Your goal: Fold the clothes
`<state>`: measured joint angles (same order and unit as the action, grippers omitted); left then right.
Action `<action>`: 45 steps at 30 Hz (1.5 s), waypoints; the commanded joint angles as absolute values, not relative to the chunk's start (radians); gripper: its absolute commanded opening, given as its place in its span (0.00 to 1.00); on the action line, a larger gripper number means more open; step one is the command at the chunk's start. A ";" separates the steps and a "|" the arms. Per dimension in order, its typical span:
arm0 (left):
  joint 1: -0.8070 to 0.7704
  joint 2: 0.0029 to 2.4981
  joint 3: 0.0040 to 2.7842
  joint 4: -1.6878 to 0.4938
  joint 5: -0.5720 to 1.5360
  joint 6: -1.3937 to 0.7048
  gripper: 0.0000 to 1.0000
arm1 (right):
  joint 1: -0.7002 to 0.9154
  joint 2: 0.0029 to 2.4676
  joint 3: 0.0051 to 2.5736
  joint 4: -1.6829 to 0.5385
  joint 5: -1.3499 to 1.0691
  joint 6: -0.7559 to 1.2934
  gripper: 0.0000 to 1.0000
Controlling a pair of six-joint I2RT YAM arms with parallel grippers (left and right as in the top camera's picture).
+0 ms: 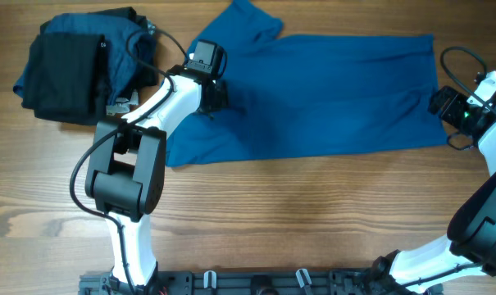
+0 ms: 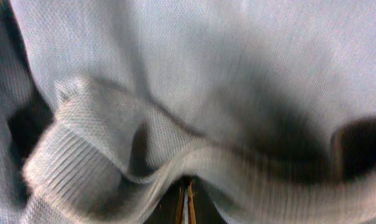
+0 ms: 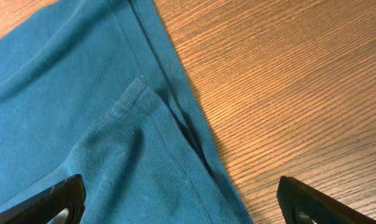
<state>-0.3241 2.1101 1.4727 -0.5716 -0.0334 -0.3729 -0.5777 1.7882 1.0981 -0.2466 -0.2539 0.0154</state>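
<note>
The wooden desk (image 1: 297,213) carries everything we see, and most of it lies bare on the near side of both sets of jaws. The blue polo shirt (image 1: 329,90) stretches flat across the desk from the left jaws to the right jaws, in a long band with one sleeve poking out just beyond the left jaws. On the far side of the left jaws, away from the right ones, sits a pile of dark garments (image 1: 75,65), black on dark blue, already folded as far as we can tell.

The left arm (image 1: 161,98) reaches over the shirt's collar end. Its jaws are pressed together, and in the left wrist view the cloth bunches right at them, so we read this as a pinch on the shirt. A ribbed band (image 2: 82,162), cuff or collar, we cannot tell which, curls just above those jaws.

The right arm (image 1: 493,131) waits at the hem end, its jaws spread wide with nothing in them. The hem corner, with its side vent (image 3: 135,93), lies directly beneath and between them.

We judge the job partly done: the pile is finished, while this shirt seems narrowed lengthwise at most, with the cross folds left to make.
</note>
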 commanded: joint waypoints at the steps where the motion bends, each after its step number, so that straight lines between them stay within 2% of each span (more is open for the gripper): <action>1: -0.316 2.120 1.475 -0.463 -0.096 -0.371 0.04 | -0.575 1.777 1.088 -0.244 -0.255 0.029 1.00; 4: -0.316 2.120 1.475 -0.356 -0.100 -0.344 0.08 | -0.575 1.777 1.088 -0.244 -0.255 0.028 1.00; 10: -0.316 2.116 1.480 -0.294 -0.210 -0.328 0.12 | -0.575 1.777 1.088 -0.244 -0.255 0.029 1.00; 15: -0.315 2.015 1.492 -0.382 -0.263 -0.307 0.11 | -0.575 1.777 1.088 -0.244 -0.255 0.029 1.00; 21: -0.290 1.995 1.491 -0.539 -0.255 -0.329 0.16 | -0.575 1.777 1.088 -0.244 -0.255 0.029 1.00; 22: -0.289 1.995 1.491 -0.553 -0.241 -0.329 0.15 | -0.575 1.777 1.088 -0.244 -0.255 0.029 1.00; 24: -0.290 1.995 1.491 -0.563 -0.204 -0.329 0.04 | -0.575 1.777 1.088 -0.244 -0.255 0.029 1.00; 27: -0.290 1.999 1.490 -0.585 -0.127 -0.330 0.04 | -0.575 1.777 1.088 -0.244 -0.255 0.028 1.00; 34: -0.290 2.088 1.490 -0.603 -0.128 -0.334 0.04 | -0.575 1.777 1.088 -0.244 -0.255 0.029 1.00; 45: -0.276 2.140 1.490 -0.392 -0.207 -0.332 0.04 | -0.575 1.777 1.088 -0.244 -0.255 0.029 1.00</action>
<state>-0.2913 2.1235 1.4822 -0.4400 -0.1661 -0.3244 -0.5777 1.7882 1.0981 -0.2470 -0.2539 0.0154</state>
